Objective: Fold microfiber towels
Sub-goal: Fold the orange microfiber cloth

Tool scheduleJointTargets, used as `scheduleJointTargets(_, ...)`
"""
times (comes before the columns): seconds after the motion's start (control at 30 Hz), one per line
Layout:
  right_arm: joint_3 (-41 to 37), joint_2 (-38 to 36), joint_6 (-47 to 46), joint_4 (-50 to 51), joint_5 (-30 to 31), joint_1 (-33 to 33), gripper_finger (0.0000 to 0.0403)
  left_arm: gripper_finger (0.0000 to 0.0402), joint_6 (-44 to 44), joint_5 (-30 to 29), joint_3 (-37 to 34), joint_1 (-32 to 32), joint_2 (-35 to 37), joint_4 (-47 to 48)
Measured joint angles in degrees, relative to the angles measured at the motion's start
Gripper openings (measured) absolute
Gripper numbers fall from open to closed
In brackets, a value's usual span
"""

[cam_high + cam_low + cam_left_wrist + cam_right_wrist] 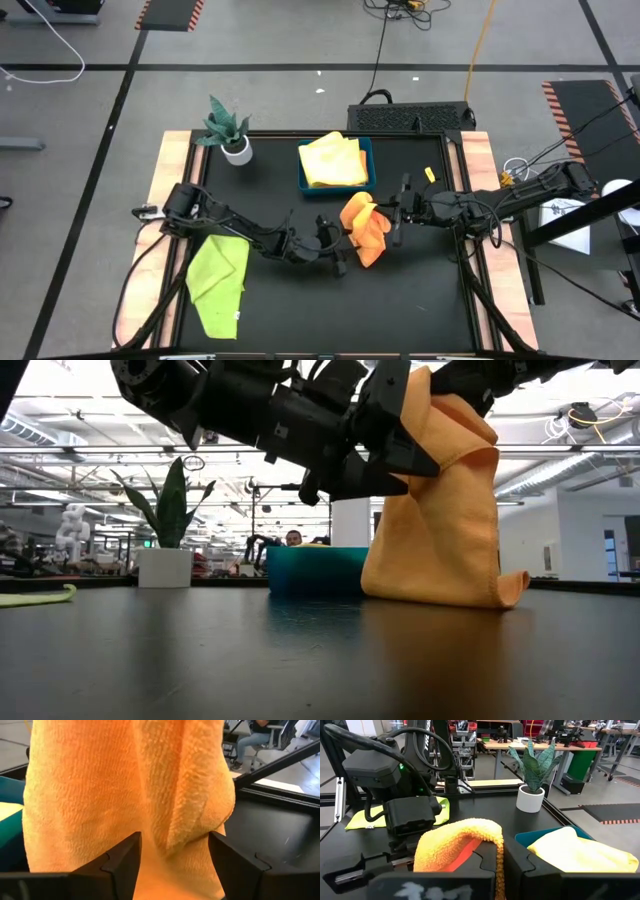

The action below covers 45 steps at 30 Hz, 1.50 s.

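An orange towel (362, 228) hangs at the table's middle, its lower end on the table (480, 595). My right gripper (393, 215) is shut on its top, coming from the table's right. My left gripper (340, 238) is open and comes from the left. Its fingers (125, 862) stand on either side of the towel's hanging part (170, 820); I cannot tell whether they touch it. A lime green towel (218, 280) lies flat at the near left. A yellow towel (333, 160) lies in the blue tray (370, 150). My right gripper pinches a fold at the orange towel's top (499, 865) between its two fingers, coming level from the table's right. More cloth is draped over one finger (455, 840). The towel hangs slack below the fingers, its lower end resting on the table.
A potted plant (230, 130) stands at the far left. The blue tray sits at the far middle. The table's wooden side rails (170, 170) run along its left and right edges. A person sits in the room beyond the table (255, 735).
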<state>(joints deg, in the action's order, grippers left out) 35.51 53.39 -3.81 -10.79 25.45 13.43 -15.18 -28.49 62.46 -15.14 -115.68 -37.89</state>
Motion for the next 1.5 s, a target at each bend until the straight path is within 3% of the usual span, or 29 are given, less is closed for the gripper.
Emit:
scheduleJointTargets(0.37, 0.0, 0.0, 0.0, 0.37, 0.0, 0.0, 0.0, 0.0156, 0.52, 0.0, 0.0, 0.0, 0.0, 0.04)
scheduleJointTargets(0.67, 0.0, 0.0, 0.0, 0.45, -0.01, 0.02, 0.0, 0.0011, 9.03, -0.18, -0.07, -0.99, 1.62, 3.59)
scheduleJointTargets(0.9, -0.02, 0.0, -1.09, 1.18, -0.23, 0.31, 0.0, 0.0005, 8.33, -2.64, -0.07, -4.23, 14.42, 26.4)
scheduleJointTargets(1.13, -0.02, 0.02, -2.9, 1.36, -3.17, 1.08, 0.0002, 0.0007, -0.05, -2.12, -0.04, -7.49, 26.73, 50.19)
scheduleJointTargets(1.27, -0.04, 0.08, -3.91, 1.25, -4.51, 2.37, 0.0002, 0.0009, -5.15, -0.92, 0.02, -8.64, 31.92, 57.17)
scheduleJointTargets(1.5, -0.04, 0.0, -5.15, 1.12, -4.41, 4.17, 0.0003, 0.003, -6.13, 8.88, 0.0, -9.5, 37.81, 63.88)
